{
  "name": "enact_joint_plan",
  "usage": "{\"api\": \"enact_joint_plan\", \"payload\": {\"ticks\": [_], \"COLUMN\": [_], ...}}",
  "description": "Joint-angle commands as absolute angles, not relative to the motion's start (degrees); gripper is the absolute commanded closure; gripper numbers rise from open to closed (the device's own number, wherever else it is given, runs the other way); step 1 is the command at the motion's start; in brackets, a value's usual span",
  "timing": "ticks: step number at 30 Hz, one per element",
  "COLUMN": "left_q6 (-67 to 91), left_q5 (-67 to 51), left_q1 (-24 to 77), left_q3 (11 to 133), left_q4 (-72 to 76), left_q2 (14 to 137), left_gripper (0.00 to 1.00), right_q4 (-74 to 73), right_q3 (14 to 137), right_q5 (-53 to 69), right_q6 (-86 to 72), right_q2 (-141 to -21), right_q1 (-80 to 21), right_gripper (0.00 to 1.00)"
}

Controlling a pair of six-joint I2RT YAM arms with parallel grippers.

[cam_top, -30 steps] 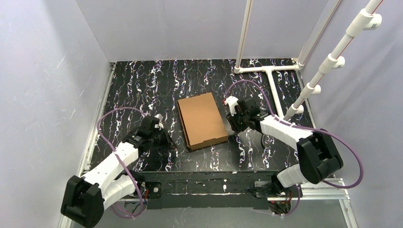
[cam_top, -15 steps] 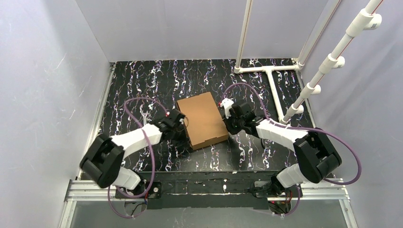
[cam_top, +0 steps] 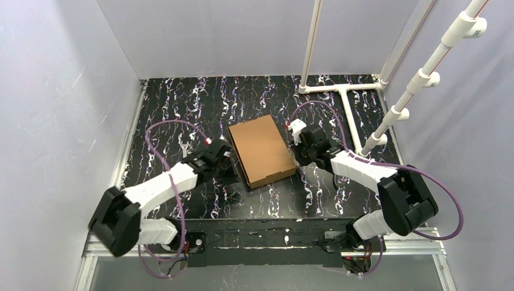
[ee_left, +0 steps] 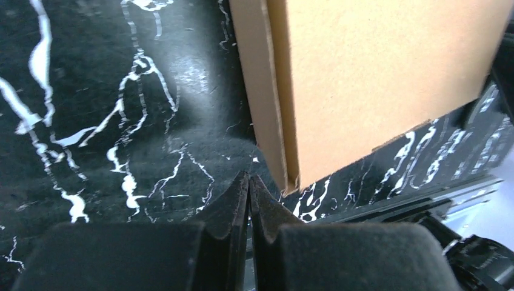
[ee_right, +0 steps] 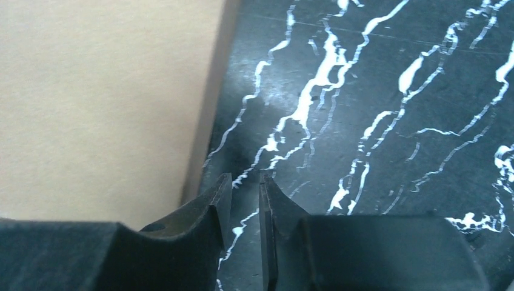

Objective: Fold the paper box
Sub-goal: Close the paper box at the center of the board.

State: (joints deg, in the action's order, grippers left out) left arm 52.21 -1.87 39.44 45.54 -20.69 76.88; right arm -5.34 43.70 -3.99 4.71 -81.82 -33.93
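Pale lilac-grey walls [cam_top: 73, 91] close in the work area on the left, the far side and the right. Between them lies the table [cam_top: 182, 103], its top black with white streaks like marble. A metal rail [cam_top: 273, 241] runs along its near edge, where both arms are bolted. At the far right a frame of white plastic pipes [cam_top: 342, 91] stands on the table and rises past the right wall.

The left arm [cam_top: 157, 185] reaches from the near left toward the middle. The right arm [cam_top: 363, 170] reaches in from the near right. A purple cable [cam_top: 163, 130] loops over each arm.

The paper box [cam_top: 262, 150] lies flat in the middle of the table, closed up into a shallow brown rectangle. It is turned a little, with its near end swung to the right.

The left gripper [ee_left: 249, 182] sits low just left of the box's near left corner. Its fingers are pressed together with nothing between them.

The right gripper [ee_right: 244, 182] sits low just beside the box's right edge. Its fingers stand a narrow gap apart, with only bare table showing between them. Whether either gripper touches the cardboard cannot be told.
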Motion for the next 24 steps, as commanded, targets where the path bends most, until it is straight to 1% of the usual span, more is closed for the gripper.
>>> {"api": "enact_joint_plan", "payload": {"ticks": [1,5,9,11,15,18,21,24], "left_q6": [54.9,55.8,56.9,57.6,57.7,58.5,59.5,59.7], "left_q5": [-2.3,-5.7,-10.3,-11.8,-11.1,-10.9,-8.5,-5.1], "left_q1": [36.9,36.2,36.3,37.4,41.7,44.1,45.7,45.6], "left_q3": [36.6,32.0,32.1,35.0,47.7,55.0,59.2,59.8], "left_q4": [-16.5,-12.5,-4.9,-1.8,-3.7,-5.4,-8.4,-13.1], "left_q2": [67.9,67.6,72.7,77.1,88.6,94.6,96.7,95.2], "left_gripper": [0.97,0.97,1.00,1.00,1.00,1.00,1.00,1.00], "right_q4": [-2.7,-3.5,-4.0,-4.0,-4.6,-4.0,-3.9,-3.5], "right_q3": [43.6,43.4,42.8,42.4,42.9,43.4,43.5,43.3], "right_q5": [-3.9,-3.9,-0.8,1.9,2.6,1.5,1.7,-3.0], "right_q6": [4.7,5.3,5.7,5.7,5.9,5.9,4.7,5.1], "right_q2": [-80.7,-81.5,-82.0,-82.8,-84.6,-84.7,-85.2,-84.7], "right_q1": [-31.1,-30.0,-29.9,-30.5,-34.8,-39.5,-40.3,-39.3], "right_gripper": [0.68,0.68,0.69,0.71,0.75,0.75,0.75,0.73]}}
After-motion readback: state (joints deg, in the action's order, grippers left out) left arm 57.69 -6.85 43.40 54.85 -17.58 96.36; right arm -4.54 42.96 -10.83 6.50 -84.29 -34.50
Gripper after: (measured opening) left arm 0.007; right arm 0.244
